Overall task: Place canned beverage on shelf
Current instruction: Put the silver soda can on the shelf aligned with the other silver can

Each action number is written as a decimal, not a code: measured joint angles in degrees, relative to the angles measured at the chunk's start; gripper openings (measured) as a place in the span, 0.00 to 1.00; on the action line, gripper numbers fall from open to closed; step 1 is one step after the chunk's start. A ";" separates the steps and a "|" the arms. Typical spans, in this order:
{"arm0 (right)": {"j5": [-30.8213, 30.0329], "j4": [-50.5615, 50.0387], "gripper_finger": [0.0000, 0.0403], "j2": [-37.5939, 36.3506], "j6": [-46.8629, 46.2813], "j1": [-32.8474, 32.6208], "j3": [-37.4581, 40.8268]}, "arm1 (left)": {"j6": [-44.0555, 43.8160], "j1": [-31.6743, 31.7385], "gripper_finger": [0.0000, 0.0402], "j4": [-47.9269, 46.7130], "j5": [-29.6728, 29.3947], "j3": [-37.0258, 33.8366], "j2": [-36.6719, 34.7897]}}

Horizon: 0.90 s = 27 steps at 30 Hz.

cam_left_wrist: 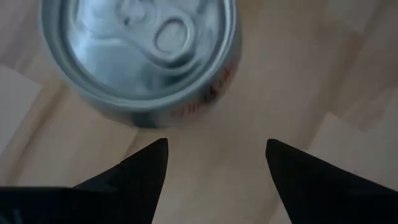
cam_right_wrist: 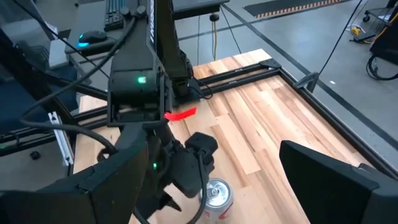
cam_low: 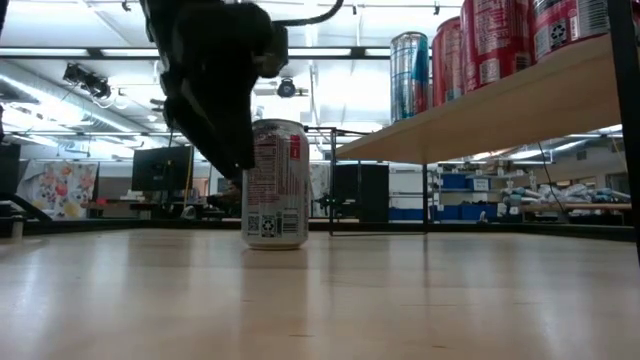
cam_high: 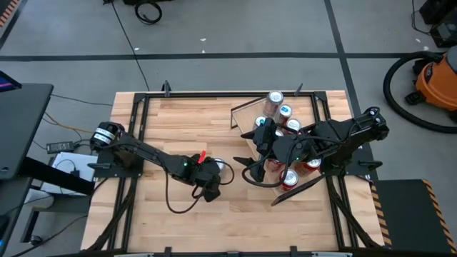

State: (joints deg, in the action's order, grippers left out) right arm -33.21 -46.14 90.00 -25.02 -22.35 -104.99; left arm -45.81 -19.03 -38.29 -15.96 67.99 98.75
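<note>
- The left gripper (cam_high: 212, 187) hangs low over the butcher-block tabletop (cam_high: 178, 121) near its middle, pointing down, its two dark fingers (cam_left_wrist: 146, 163) spread apart with nothing between them.
- The canned beverage (cam_low: 275, 184) stands upright on the tabletop just beside that gripper, on its right-hand side in the high view; in the left wrist view its silver lid and pull tab lie just beyond the fingertips, not yet between them.
- The can looks like thin aluminium with a smooth printed wall, so I judge it slippery and easy to dent. Whether it is full or empty cannot be told; full, it would be heavy for its size and steady, empty it would tip at a nudge.
- The best hold is probably across the straight wall around mid-height, jaws either side, squeezing just enough to stop a slide. The tapered shoulder and the lid rim give the pads little to bear on.
- The right gripper (cam_high: 251, 171) waits farther right, beside the shelf (cam_high: 250, 113), its fingers apart and holding nothing.
- The shelf, a raised light plank, already carries several cans (cam_high: 285, 118), mostly red with one blue and silver; bare wood shows toward its left end.
</note>
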 joint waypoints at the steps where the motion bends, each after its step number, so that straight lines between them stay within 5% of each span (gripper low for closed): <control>1: -0.01 -0.15 0.93 -0.02 -0.42 -0.03 0.00 | 0.02 0.00 0.70 0.28 -0.62 0.03 0.41; 11: -0.20 -0.65 0.93 -0.02 -0.52 -0.04 0.00 | -0.04 0.66 0.70 -0.73 -8.91 0.02 1.19; 20: -0.28 -0.65 0.93 -0.02 -0.32 -0.04 0.00 | 2.65 2.27 0.70 -5.27 -9.69 0.02 1.04; 27: -0.37 -0.67 0.93 -0.02 0.21 -0.02 0.00 | 10.73 2.20 0.70 -7.23 5.96 0.02 0.51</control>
State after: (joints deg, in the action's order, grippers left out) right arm -33.58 -46.81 89.97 -24.81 -22.37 -104.99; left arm -35.08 -16.82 -45.52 -10.00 68.01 99.26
